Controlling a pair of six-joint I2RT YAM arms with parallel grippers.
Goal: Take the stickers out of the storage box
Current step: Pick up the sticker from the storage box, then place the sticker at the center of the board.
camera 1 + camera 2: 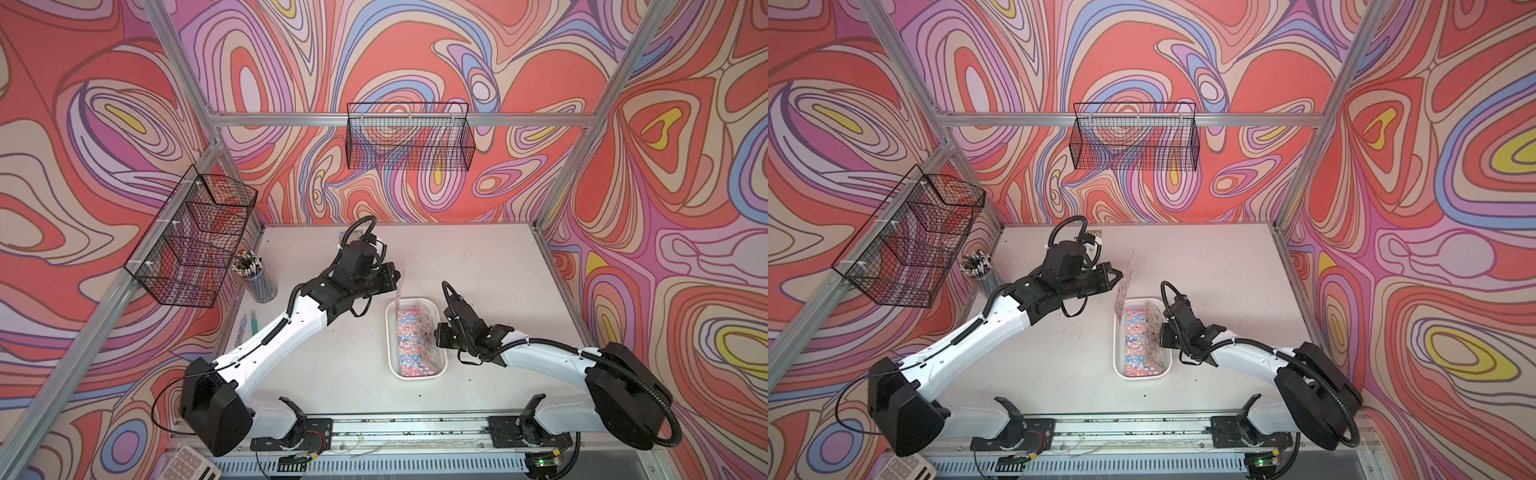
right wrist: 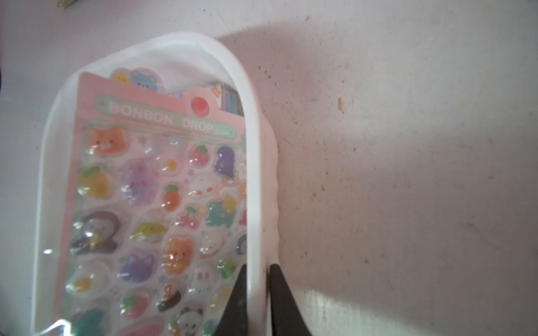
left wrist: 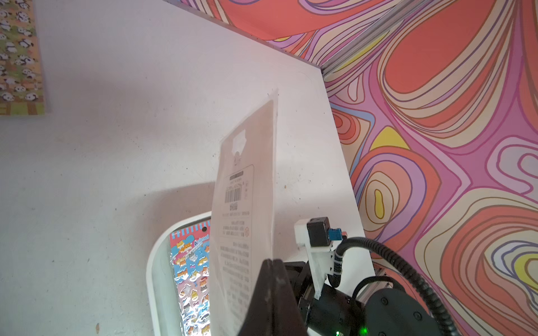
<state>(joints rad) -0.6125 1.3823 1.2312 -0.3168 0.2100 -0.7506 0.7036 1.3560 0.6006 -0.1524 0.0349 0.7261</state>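
Wire basket (image 1: 409, 137) on back rail, divided basket (image 1: 195, 237) at L, pen cup (image 1: 259, 278) w/ pencils — calculator (image 1: 193, 463)

Bright even light, soft shadow beside the storage box (image 2: 254, 174), right wrist view hazy, stickers (image 2: 151, 189) inside glinting

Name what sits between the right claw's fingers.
The storage box's side wall; one finger of the right claw is inside, one outside. Right wrist view shows it.

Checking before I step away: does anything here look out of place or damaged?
Nothing spilled or damaged. One sticker sheet is upright near the white box, but only because the left gripper pinches it.
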